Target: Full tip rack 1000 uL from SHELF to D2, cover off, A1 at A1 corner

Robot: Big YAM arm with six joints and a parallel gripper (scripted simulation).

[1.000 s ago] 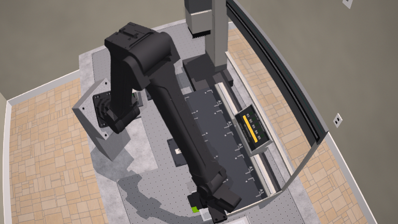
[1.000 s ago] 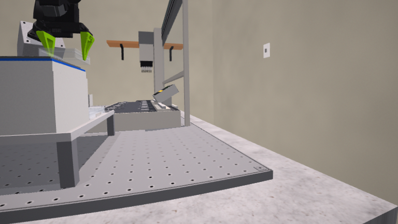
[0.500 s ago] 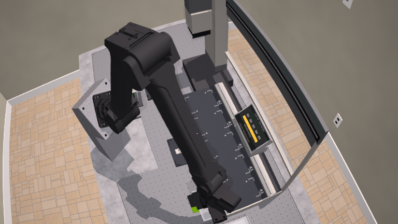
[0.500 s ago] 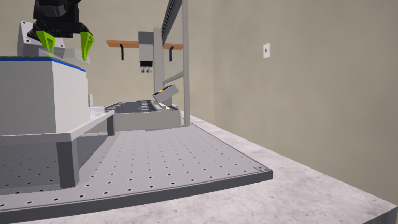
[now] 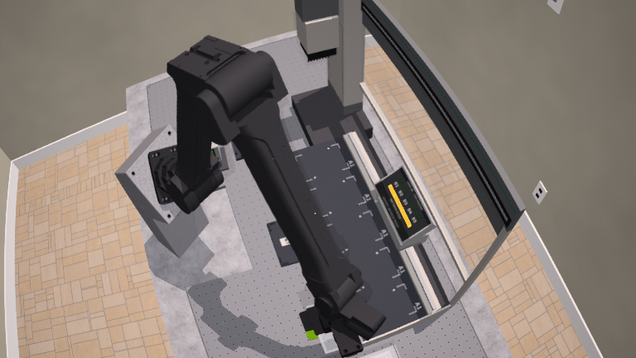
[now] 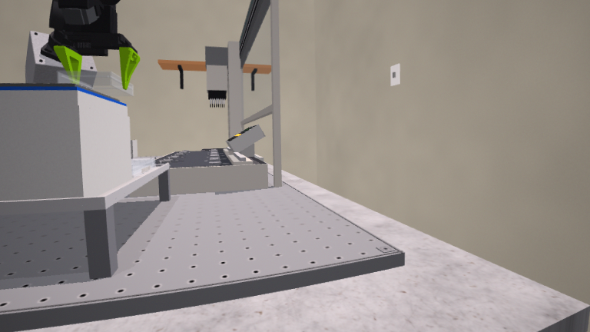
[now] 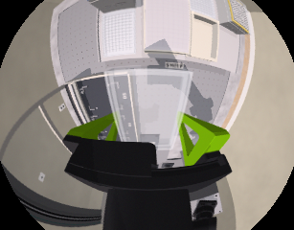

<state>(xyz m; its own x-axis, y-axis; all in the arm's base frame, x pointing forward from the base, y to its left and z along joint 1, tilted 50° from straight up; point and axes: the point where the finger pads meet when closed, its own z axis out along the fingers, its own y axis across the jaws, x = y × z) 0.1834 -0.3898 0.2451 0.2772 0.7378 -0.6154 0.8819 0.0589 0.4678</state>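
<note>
My gripper (image 6: 101,85) (image 7: 147,114) is shut on a clear cover (image 6: 117,79) (image 7: 151,86) (image 5: 328,344), with a green finger at each side of it. The cover looks about level and is held in the air just short of the SHELF label. Position D2 (image 5: 337,196) on the dark deck is empty, its brackets showing. A tall pale box with a blue line (image 6: 43,141) stands on the shelf (image 6: 139,184); its tip size label does not show. A tall block with a pale pinkish top (image 7: 168,24) is also there; I cannot tell its contents.
The shelf also holds a low item with a white grid (image 7: 119,35), an open beige reservoir (image 7: 203,38) and a yellow-edged rack (image 7: 238,16). The display (image 5: 404,206) stands behind the deck. The gantry column (image 5: 347,44) rises at the far end of the deck. A dark station (image 5: 281,244) lies near the arm.
</note>
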